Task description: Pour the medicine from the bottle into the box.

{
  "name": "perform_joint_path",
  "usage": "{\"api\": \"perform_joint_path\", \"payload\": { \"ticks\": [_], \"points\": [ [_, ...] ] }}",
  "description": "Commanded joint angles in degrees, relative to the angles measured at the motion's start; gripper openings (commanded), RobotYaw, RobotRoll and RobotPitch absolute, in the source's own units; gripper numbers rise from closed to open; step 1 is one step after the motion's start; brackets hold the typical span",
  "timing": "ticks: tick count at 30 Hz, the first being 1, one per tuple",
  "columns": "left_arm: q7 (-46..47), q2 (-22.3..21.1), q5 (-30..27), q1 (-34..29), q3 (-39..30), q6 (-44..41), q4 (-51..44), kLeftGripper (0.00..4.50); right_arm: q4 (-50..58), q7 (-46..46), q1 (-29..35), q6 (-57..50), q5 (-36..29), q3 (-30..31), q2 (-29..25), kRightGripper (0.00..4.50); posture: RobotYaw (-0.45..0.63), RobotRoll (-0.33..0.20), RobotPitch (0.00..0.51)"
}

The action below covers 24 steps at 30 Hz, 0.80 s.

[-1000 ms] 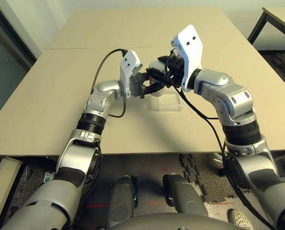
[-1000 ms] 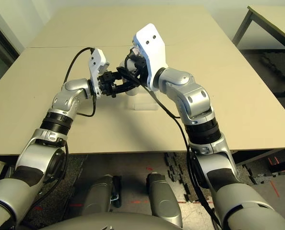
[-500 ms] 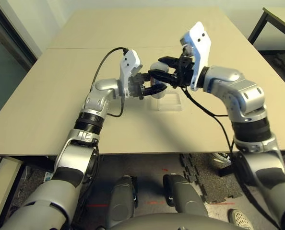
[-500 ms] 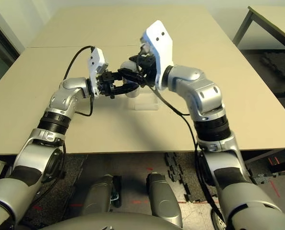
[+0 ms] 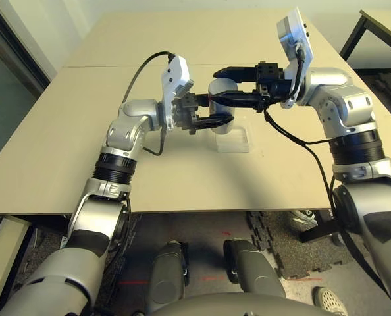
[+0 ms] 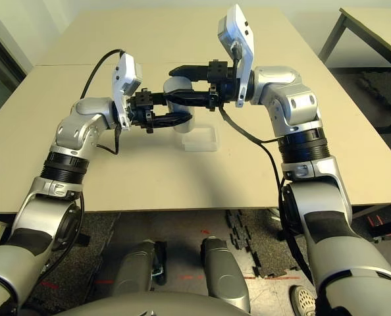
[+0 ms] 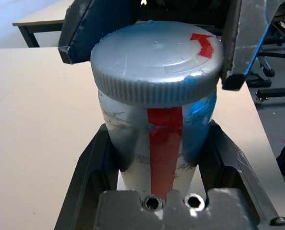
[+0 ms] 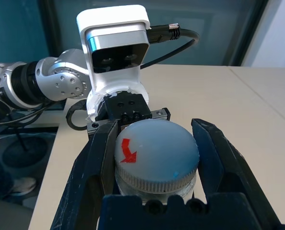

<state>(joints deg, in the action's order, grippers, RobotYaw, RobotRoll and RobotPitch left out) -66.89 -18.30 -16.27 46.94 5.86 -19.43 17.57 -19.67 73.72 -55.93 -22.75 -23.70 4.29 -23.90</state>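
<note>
- Above the pale table, both arms met in mid-air, so the task stood at its opening stage rather than at the pour.
- The left gripper was clenched round the lower body of the bottle, holding it upright and clear of the tabletop; the left wrist view showed the black fingers pressed to the silvery wall on either side of the red label stripe.
- The right gripper reached in level from the other side, its two fingers straddling the cap and looking closed against the ribbed rim, though firm contact could not be confirmed.
- The cap sat fully on the bottle, a red arrow on its top, so by the look of it unscrewing remained to be done, then tipping.
- The box lay on the table just below and in front of the lifted bottle, apart from it; whether it held anything could not be told through the clear plastic.
</note>
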Motion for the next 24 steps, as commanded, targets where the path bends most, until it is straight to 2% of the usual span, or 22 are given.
{"api": "perform_joint_path", "payload": {
  "ticks": [1, 6, 7, 14, 19, 24],
  "points": [
    [-0.9, 0.5, -0.8, 0.3, 1.5, -0.1, -1.9, 2.48, 0.9, 0.1, -0.7, -1.0, 0.7, 1.3, -0.1, 2.57, -0.11, 0.0, 0.115],
    [-0.9, 0.1, -0.4, 0.3, 1.6, 0.4, -0.7, 2.48, 12.4, -3.4, 1.1, -10.2, -2.3, 0.2, -2.0, 4.24, -0.12, 0.0, 0.115],
    [-0.9, 0.0, -0.3, 0.3, 1.6, 0.5, -0.6, 2.48, 14.8, -4.2, 1.6, -12.0, -2.9, 0.0, -2.3, 4.46, -0.13, 0.0, 0.115],
    [-1.3, -0.3, -0.1, 0.9, 2.1, 1.2, 1.1, 2.48, 21.5, -10.4, 3.2, -15.7, -3.4, -0.5, -2.8, 4.5, -0.15, 0.0, 0.114],
    [-1.5, 0.1, 0.0, 1.8, 2.3, 1.6, 2.0, 2.48, 19.1, -15.1, 2.5, -12.4, -0.3, 0.1, -1.9, 4.5, -0.15, 0.0, 0.112],
    [-1.3, 0.3, -0.2, 1.9, 2.4, 1.7, 1.8, 2.48, 16.6, -15.9, 2.4, -10.4, 0.6, 0.7, -1.1, 4.5, -0.14, 0.0, 0.108]
  ]
}}
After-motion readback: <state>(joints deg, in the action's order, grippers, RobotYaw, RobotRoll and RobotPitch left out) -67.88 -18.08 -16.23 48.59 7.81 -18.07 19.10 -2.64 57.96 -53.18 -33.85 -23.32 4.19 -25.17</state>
